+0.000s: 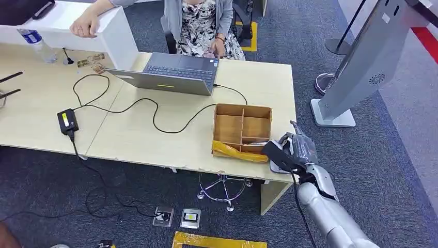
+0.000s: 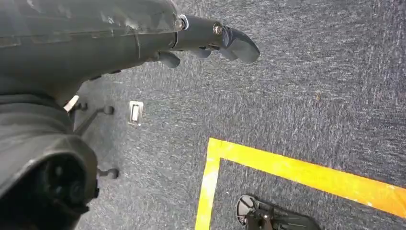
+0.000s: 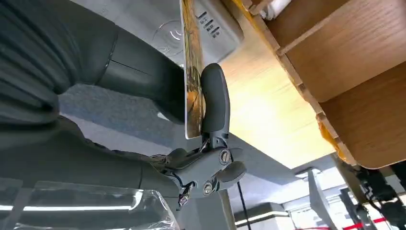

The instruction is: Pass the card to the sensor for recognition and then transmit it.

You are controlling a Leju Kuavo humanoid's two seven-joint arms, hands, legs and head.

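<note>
Left hand (image 2: 210, 40): hangs above the carpet, fingers curled, holds nothing.
Carpet (image 2: 311, 96): grey.
Tape (image 2: 287, 167): yellow, makes a corner on the carpet.
Floor socket (image 2: 136, 113): near a chair base (image 2: 95, 120).

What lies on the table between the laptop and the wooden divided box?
In the head view, a black cable runs across bare tabletop between the laptop and the wooden box; nothing else lies there.
</note>
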